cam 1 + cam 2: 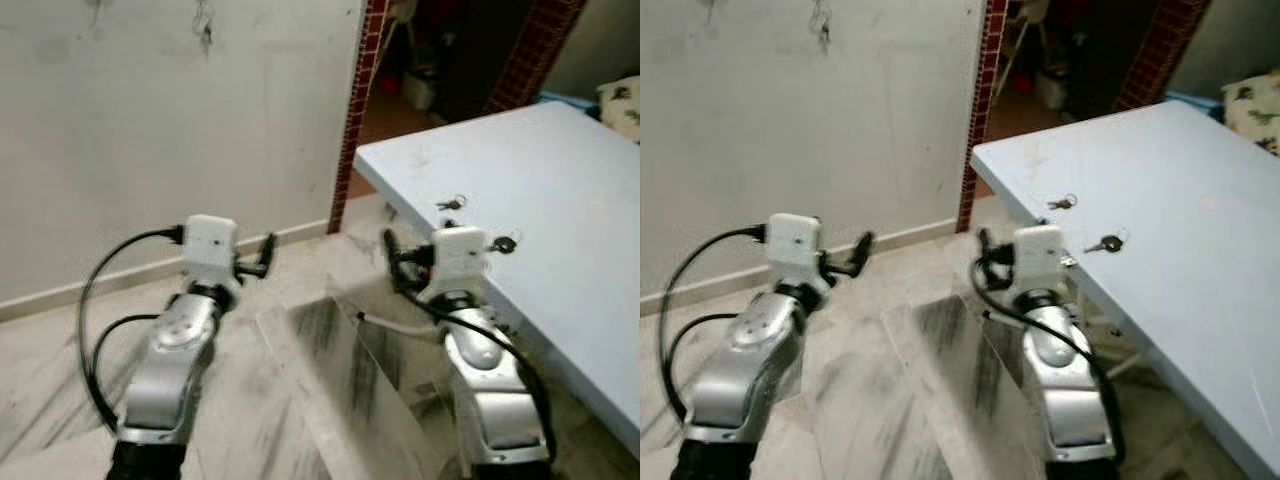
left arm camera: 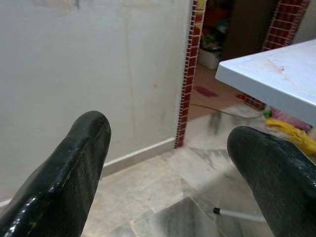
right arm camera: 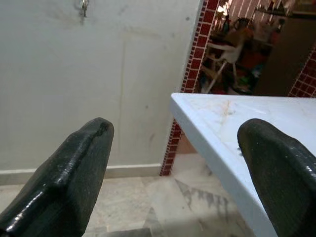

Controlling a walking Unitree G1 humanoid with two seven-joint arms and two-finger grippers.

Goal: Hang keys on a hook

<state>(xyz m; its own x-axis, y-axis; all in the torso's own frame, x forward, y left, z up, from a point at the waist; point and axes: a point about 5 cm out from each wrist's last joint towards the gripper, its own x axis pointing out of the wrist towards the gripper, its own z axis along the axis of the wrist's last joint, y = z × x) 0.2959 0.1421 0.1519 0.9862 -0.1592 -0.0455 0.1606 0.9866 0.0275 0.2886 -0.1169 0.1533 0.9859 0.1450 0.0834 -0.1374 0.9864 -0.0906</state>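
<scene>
Two small keys lie on the light blue table [image 1: 570,160]: one key [image 1: 451,204] near the table's left edge, another key [image 1: 505,243] closer to me, just right of my right wrist. A hook with something small hanging from it [image 1: 820,18] sits high on the pale wall. My right gripper [image 1: 392,250] is held out over the floor just left of the table's edge, open and empty; its fingers [image 3: 89,148] stand wide apart. Further left, my left gripper [image 1: 265,255] points toward the wall, open and empty, with spread fingers [image 2: 84,143].
A doorway framed in red tiles [image 1: 365,90] opens between the wall and the table, with clutter beyond. A white rod [image 1: 395,325] lies on the marble floor [image 1: 300,400] under the table's corner. A skirting strip [image 1: 60,292] runs along the wall's foot.
</scene>
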